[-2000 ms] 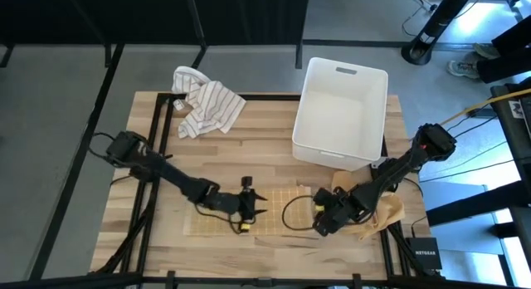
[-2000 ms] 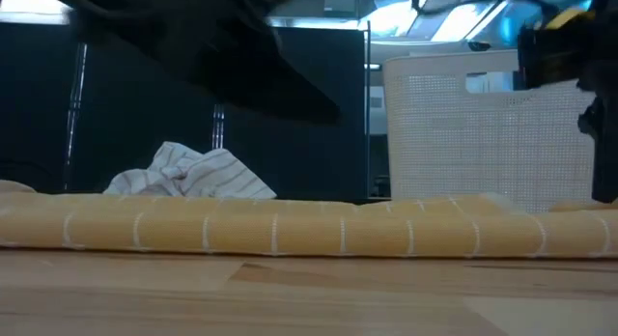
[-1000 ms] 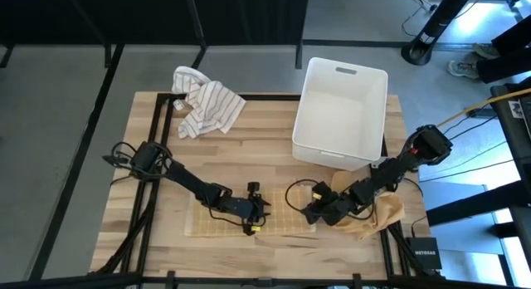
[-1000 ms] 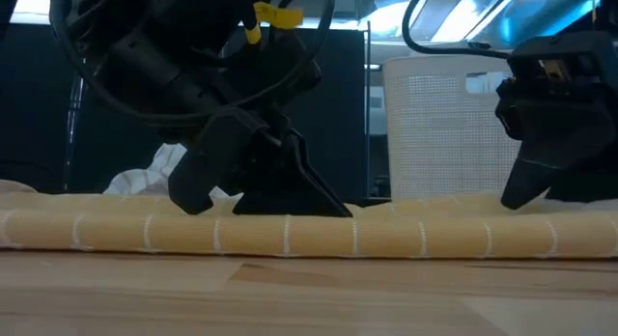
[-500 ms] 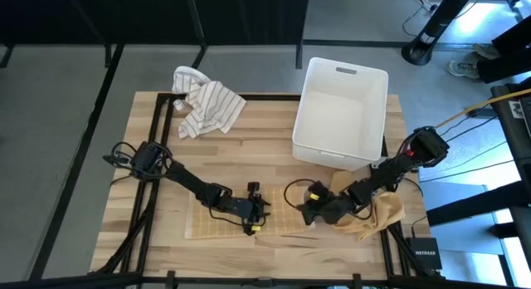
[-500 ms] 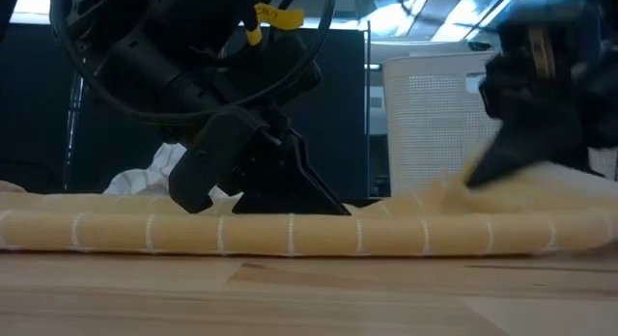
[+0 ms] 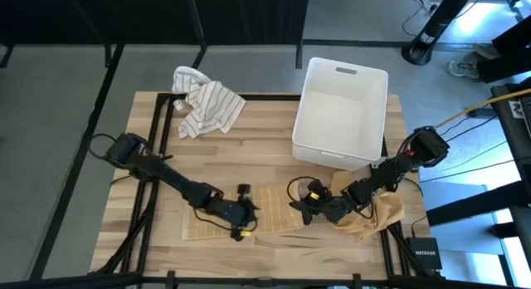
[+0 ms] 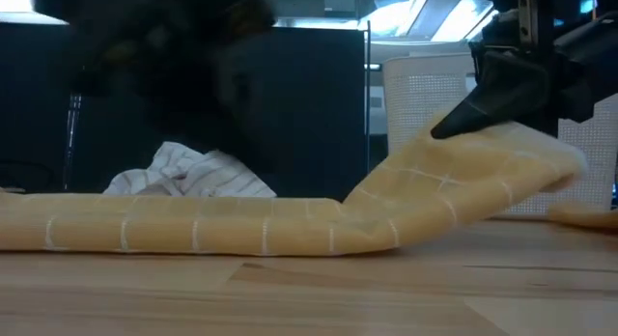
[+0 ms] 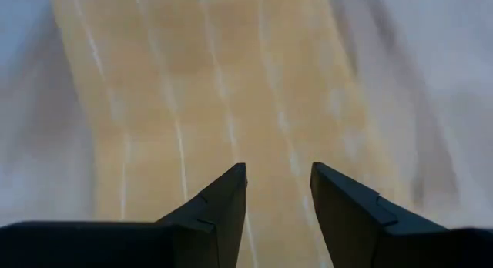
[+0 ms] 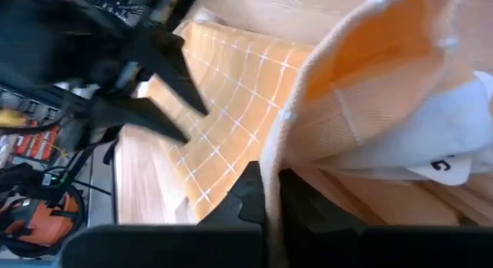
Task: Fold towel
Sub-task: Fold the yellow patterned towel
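A tan towel (image 7: pixel 224 218) with a white grid lies near the table's front edge. Its left part lies flat on the wood (image 8: pixel 174 235), and its right part (image 8: pixel 463 186) slopes up off the table. My right gripper (image 7: pixel 300 208) is shut on that raised right edge. My left gripper (image 7: pixel 247 210) hovers open above the towel's middle. In the left wrist view its two fingers (image 9: pixel 223 202) stand apart, with only the towel (image 9: pixel 200 106) beyond them. My right gripper pinches the towel's right edge (image 10: pixel 276 156) between its two fingers (image 10: pixel 250 192); one layer or several, I cannot tell. It comes from the table's right side, slanting a little downward. The held edge (image 8: pixel 512 143) is lifted clear, and the cloth slopes down from it to the table.
A white bin (image 7: pixel 340 110) stands at the back right. A striped cloth (image 7: pixel 207 106) lies crumpled at the back left. Another tan cloth (image 7: pixel 377 216) lies bunched under the right arm near the table's right edge.
My right gripper has shut on the towel's right edge, tipped upward and risen, and that end now hangs clear while the left part stays flat. My left gripper has risen off the towel and drawn back toward the table's left, still open.
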Available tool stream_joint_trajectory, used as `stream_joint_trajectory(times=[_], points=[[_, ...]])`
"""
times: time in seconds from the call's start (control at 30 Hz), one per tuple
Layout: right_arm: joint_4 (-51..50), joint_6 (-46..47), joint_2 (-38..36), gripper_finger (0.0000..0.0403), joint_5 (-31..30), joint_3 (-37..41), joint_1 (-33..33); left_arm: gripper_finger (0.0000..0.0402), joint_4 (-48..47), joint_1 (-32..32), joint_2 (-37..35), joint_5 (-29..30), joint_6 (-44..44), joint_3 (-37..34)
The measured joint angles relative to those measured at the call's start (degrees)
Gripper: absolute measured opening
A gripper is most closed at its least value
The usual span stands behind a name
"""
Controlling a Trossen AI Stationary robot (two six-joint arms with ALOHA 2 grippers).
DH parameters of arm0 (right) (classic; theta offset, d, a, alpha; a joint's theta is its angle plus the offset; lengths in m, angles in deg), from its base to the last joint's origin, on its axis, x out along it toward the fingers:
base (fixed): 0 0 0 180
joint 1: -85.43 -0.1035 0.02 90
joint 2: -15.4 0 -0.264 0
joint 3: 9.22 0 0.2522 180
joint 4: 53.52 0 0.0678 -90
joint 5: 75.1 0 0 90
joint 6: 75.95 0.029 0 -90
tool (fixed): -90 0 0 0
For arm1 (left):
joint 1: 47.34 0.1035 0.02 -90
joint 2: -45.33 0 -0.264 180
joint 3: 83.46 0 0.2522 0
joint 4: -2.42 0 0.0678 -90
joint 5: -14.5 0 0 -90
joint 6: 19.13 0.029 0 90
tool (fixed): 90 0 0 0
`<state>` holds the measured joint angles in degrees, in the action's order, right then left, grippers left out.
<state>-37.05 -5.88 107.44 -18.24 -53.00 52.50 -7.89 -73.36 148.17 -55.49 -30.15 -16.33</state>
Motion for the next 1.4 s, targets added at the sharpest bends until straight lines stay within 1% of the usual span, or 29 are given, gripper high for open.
stream_joint_trajectory(times=[0.07,0.1,0.2,0.33,0.47,0.6,0.7,0.8,0.93,1.07,1.17,1.2,1.27,1.37,1.4], points=[[0.28,-0.05,-0.05,0.0017,0.11,-0.31,0.00,0.0138,-6.42,-1.03,-0.42,0.04,-5.86,-0.02],[0.17,-0.08,-0.05,0.0017,-0.34,-0.66,0.00,0.0138,-8.18,-1.49,-0.19,0.08,-8.04,-0.33],[0.13,-1.87,-0.05,0.0013,-0.79,-2.21,0.78,0.0138,-6.72,-2.26,2.36,0.81,-12.16,-1.95],[0.18,-6.66,-0.05,0.0012,-0.75,-5.64,2.60,0.0138,0.29,-1.77,5.91,3.67,-11.91,-2.67],[0.17,-13.19,-0.05,0.0015,-0.36,-9.50,5.15,0.0138,7.29,-0.35,7.37,4.12,-10.13,-2.80],[0.20,-18.48,0.54,0.0014,0.86,-12.94,7.11,0.0138,10.45,1.10,7.53,3.91,-8.25,-2.93],[0.07,-21.27,2.30,0.0015,2.72,-15.46,7.86,0.0138,9.29,1.82,7.41,3.93,-7.48,-2.02],[-0.50,-23.54,3.78,0.0015,3.59,-17.43,7.89,0.0138,2.57,1.47,4.92,3.91,-7.02,0.57],[-0.54,-24.12,4.52,0.0015,3.72,-18.10,7.96,0.0138,-10.18,-1.23,-2.11,4.07,-9.76,4.99],[-0.75,-24.04,4.52,0.0016,3.84,-18.10,8.31,0.0138,-23.12,-5.81,-7.18,4.34,-17.68,5.11],[-0.47,-24.00,4.52,0.0016,4.43,-18.12,9.08,0.0138,-34.25,-9.73,-7.80,6.54,-27.53,5.08],[-0.41,-23.94,4.52,0.0016,4.56,-18.12,9.42,0.0138,-36.66,-10.93,-7.28,7.04,-30.77,4.68],[-0.24,-23.23,4.59,0.0016,5.41,-18.12,10.23,0.0138,-37.39,-12.97,-6.31,7.15,-35.14,2.41],[0.00,-21.56,6.08,0.0016,8.42,-18.93,11.84,0.0138,-32.84,-14.84,-4.48,7.38,-39.31,-2.23],[-0.04,-20.99,7.23,0.0016,9.63,-19.76,12.24,0.0138,-30.82,-15.07,-3.72,8.47,-40.86,-3.55]])
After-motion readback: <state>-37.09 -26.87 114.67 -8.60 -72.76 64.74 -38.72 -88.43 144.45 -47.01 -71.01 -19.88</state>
